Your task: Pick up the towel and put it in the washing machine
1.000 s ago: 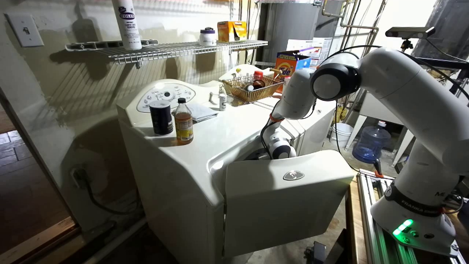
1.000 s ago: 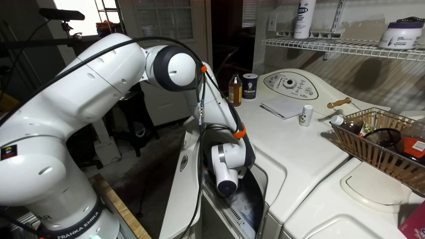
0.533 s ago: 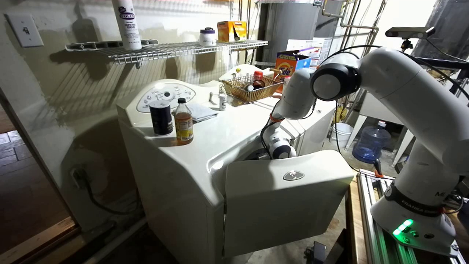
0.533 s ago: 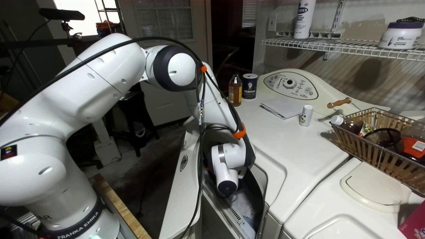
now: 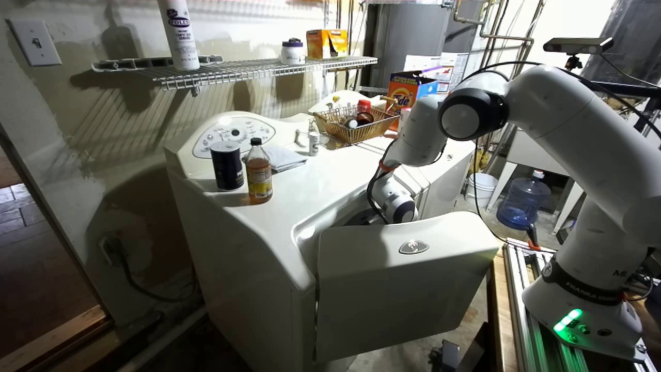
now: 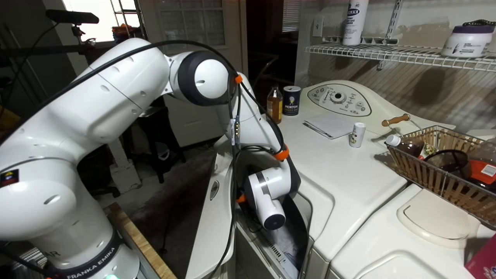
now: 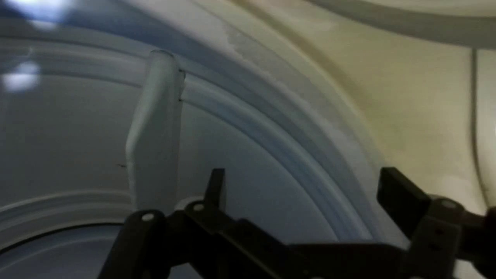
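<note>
The white washing machine (image 5: 315,186) (image 6: 317,166) has its front door (image 5: 403,294) (image 6: 211,221) swung open. My hand reaches down into its opening behind the door; the fingers are hidden there in both exterior views. In the wrist view my gripper (image 7: 303,172) is open, with nothing between its wide-apart fingers (image 7: 216,188). Beyond them are the blue-grey drum (image 7: 252,182), its raised fin (image 7: 155,143) and the cream rim (image 7: 418,128). A pale patch (image 6: 285,238) shows low in the opening; I cannot tell whether it is the towel. No towel shows clearly.
On top stand a dark salt can (image 5: 227,166) (image 6: 291,101), an amber bottle (image 5: 259,178), a small white shaker (image 6: 357,135) and a folded pale sheet or cloth (image 6: 329,124). A wicker basket (image 6: 430,170) sits beside them. A wire shelf (image 5: 268,70) hangs above.
My wrist has risen slightly and tilted in the opening; its lower end has moved right in both exterior views. The door and the items on top have not moved.
</note>
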Available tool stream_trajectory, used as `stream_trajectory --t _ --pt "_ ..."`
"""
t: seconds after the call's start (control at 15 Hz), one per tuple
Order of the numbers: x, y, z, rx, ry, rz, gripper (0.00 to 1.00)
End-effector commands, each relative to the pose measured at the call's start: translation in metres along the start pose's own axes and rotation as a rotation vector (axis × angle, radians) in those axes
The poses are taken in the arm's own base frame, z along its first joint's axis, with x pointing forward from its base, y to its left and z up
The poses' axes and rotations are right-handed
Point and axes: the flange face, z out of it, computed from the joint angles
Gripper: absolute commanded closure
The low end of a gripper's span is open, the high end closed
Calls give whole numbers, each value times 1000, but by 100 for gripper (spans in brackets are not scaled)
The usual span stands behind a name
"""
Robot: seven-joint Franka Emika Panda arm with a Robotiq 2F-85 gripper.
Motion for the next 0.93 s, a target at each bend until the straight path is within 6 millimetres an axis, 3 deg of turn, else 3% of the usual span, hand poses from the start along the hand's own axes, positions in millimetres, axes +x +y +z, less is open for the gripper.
stream_trajectory --t 0.0,0.47,0.87 --pt "-8 12 -2 94 -135 41 0" --pt "-18 4 -24 68 -335 192 0" --pt "-23 -1 -47 6 -497 201 0"
